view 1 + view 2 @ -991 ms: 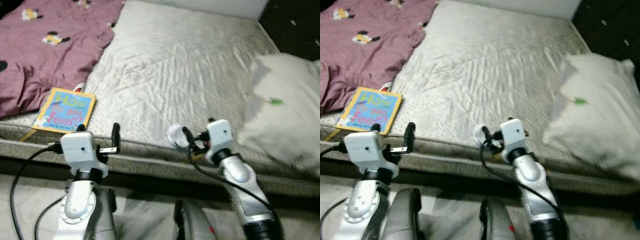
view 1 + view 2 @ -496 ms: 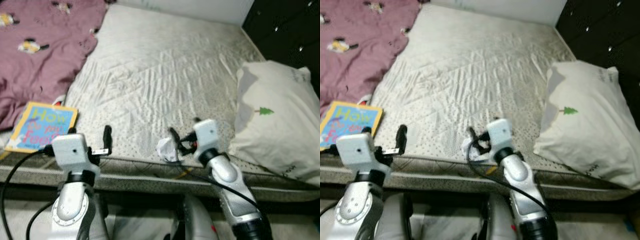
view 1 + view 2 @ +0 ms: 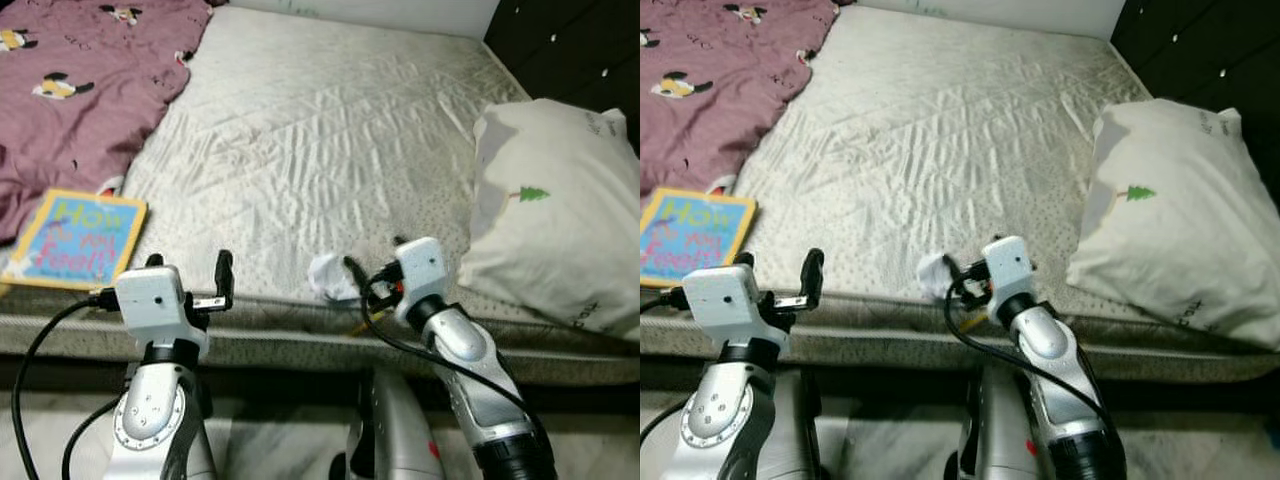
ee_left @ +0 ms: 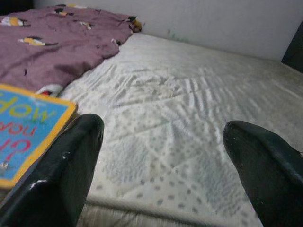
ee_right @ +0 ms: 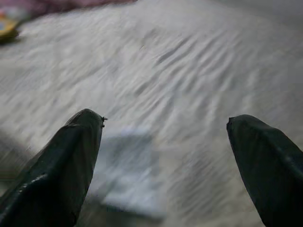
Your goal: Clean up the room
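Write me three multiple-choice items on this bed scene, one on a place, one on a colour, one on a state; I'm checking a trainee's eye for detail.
1. Where does the picture book lie?
A. On the pillow
B. At the mattress's near edge, beside the blanket
C. On the floor

2. What colour is the blanket?
A. Mauve
B. Green
C. Black

3. How do the right tool's fingers stand?
A. Spread open, holding nothing
C. Shut on the book
B. Shut on the crumpled white tissue

Answers:
1 B: the book rests on the mattress next to the blanket.
2 A: the fabric is mauve with small cartoon prints.
3 A: in the right wrist view the fingers stand wide apart, with the crumpled white tissue lying on the mattress ahead.
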Available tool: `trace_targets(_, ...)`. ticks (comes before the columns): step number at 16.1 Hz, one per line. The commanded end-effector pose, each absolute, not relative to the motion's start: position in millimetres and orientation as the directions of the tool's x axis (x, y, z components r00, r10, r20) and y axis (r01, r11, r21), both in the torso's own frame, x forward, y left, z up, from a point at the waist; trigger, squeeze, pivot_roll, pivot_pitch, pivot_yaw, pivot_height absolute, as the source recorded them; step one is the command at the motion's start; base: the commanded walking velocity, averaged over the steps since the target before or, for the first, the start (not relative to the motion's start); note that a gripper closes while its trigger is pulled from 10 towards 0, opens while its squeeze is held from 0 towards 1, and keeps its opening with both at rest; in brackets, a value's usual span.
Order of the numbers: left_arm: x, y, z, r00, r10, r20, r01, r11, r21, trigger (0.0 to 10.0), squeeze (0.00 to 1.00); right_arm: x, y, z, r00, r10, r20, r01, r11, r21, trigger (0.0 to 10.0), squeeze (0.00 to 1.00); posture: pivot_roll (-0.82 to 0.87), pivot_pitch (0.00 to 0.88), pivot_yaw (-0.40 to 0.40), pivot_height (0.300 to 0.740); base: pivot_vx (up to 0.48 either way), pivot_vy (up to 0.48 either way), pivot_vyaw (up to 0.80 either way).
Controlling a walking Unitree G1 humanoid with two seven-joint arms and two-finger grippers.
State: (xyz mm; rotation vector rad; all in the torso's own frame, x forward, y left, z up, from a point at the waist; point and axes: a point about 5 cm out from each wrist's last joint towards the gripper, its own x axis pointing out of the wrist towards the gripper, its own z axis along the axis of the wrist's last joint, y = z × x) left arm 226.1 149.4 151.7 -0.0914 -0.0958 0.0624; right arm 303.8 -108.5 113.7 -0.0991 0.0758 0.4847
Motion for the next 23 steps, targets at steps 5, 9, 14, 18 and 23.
trace_targets(5,220.9,154.1,157.9,0.992,0.077,0.099,-0.070,0.995,-0.067,10.0,0.00,320.7,-96.9,122.2,0.821,0.561,-0.105,-0.570,0.816,-0.092,10.0,0.00,0.09,0.157,-0.125,0.477,0.000,0.000,0.27)
trace_targets(9,219.5,156.4,160.0,0.992,0.076,0.096,-0.071,0.996,-0.055,10.0,0.00,328.0,-87.7,125.9,0.809,0.580,-0.096,-0.588,0.803,-0.099,10.0,0.00,0.11,0.169,-0.113,0.477,0.000,0.000,0.37)
trace_targets(14,223.5,155.9,162.7,0.993,0.053,0.102,-0.051,0.998,-0.029,10.0,0.00,341.7,-81.0,123.5,0.872,0.473,-0.127,-0.490,0.848,-0.200,10.0,0.00,0.12,0.169,-0.110,0.477,0.000,0.000,0.00)
trace_targets(18,223.4,155.1,163.6,0.993,0.054,0.107,-0.051,0.998,-0.024,10.0,0.00,352.2,-95.6,121.0,0.918,0.370,-0.146,-0.397,0.874,-0.282,10.0,0.00,0.12,0.168,-0.119,0.477,0.000,0.000,0.00)
trace_targets(23,224.0,153.2,160.6,0.994,0.053,0.099,-0.050,0.998,-0.034,10.0,0.00,345.4,-114.1,106.0,0.915,0.309,-0.259,-0.387,0.853,-0.349,10.0,0.00,0.11,0.163,-0.120,0.477,0.000,0.000,0.00)
